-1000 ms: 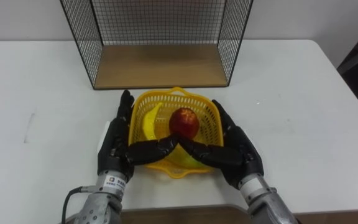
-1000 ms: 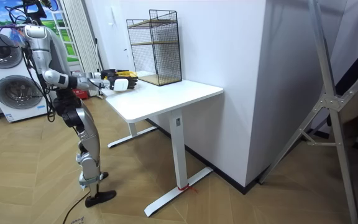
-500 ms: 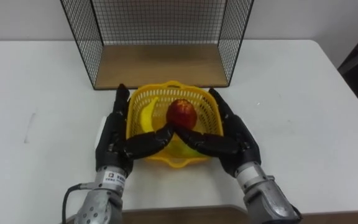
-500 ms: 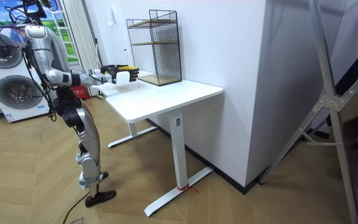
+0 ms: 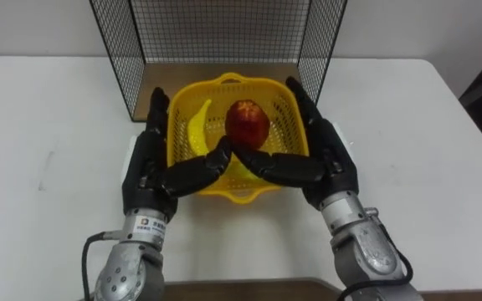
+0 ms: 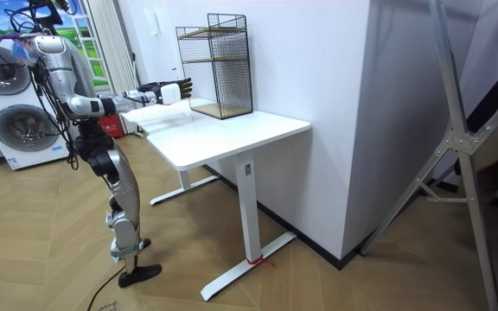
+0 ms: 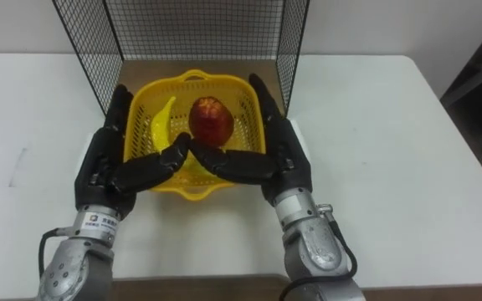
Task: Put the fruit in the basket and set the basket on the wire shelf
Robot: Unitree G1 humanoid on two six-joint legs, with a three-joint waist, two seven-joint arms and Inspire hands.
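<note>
A yellow plastic basket (image 5: 284, 113) is carried between my two hands just above the white table (image 5: 408, 125). In it lie a red apple (image 5: 247, 122) and a yellow banana (image 5: 195, 130). My left hand (image 5: 145, 167) presses its left side with straight fingers, and my right hand (image 5: 330, 159) presses its right side the same way. Both thumbs reach across the basket's near rim and meet in the middle. The basket's far rim is at the mouth of the black wire shelf (image 5: 224, 33). In the room view I stand at the table's end with both arms stretched toward the wire shelf (image 6: 214, 65).
The wire shelf has a wooden bottom board (image 5: 143, 102) and mesh side walls that flank the basket. White wall rises behind it. In the room view washing machines (image 6: 15, 121) stand behind me, and a metal frame (image 6: 456, 138) stands at the room view's right.
Both hands have lifted the basket higher in front of the shelf's mouth. In the room view my arms have risen.
</note>
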